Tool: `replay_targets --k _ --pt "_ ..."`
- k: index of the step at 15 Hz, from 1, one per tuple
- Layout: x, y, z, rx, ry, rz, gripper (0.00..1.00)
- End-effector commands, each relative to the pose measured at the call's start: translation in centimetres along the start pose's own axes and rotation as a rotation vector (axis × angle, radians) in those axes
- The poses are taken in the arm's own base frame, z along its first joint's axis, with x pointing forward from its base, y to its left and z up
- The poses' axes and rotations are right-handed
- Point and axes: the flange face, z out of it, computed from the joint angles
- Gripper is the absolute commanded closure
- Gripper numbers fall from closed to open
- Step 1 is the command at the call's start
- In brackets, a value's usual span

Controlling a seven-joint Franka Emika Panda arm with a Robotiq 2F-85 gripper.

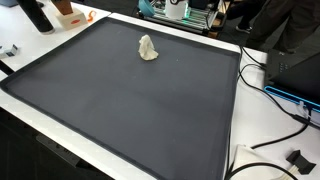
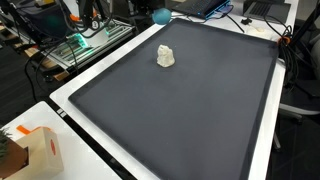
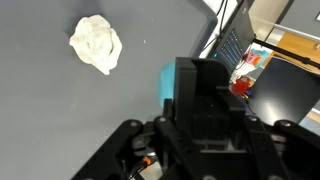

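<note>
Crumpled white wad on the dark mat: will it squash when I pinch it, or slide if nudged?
The crumpled white wad shows soft folds in the wrist view, so it probably squashes rather than resists. It looks light, likely sliding or tumbling across the flat dark mat when pushed.

The gripper (image 3: pixel 205 125), lower centre of the wrist view, presents a blocky black housing and holds a teal-blue object, seen at its upper left.
</note>
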Motion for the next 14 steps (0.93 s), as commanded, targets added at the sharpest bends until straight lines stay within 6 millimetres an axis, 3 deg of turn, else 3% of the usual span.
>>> replay_targets --k 1,14 --pt "-0.9 2.4 0.7 0.099 0.045 0.026 0.75" --pt "-4.0 9.4 3.0 0.223 0.181 0.246 0.75"
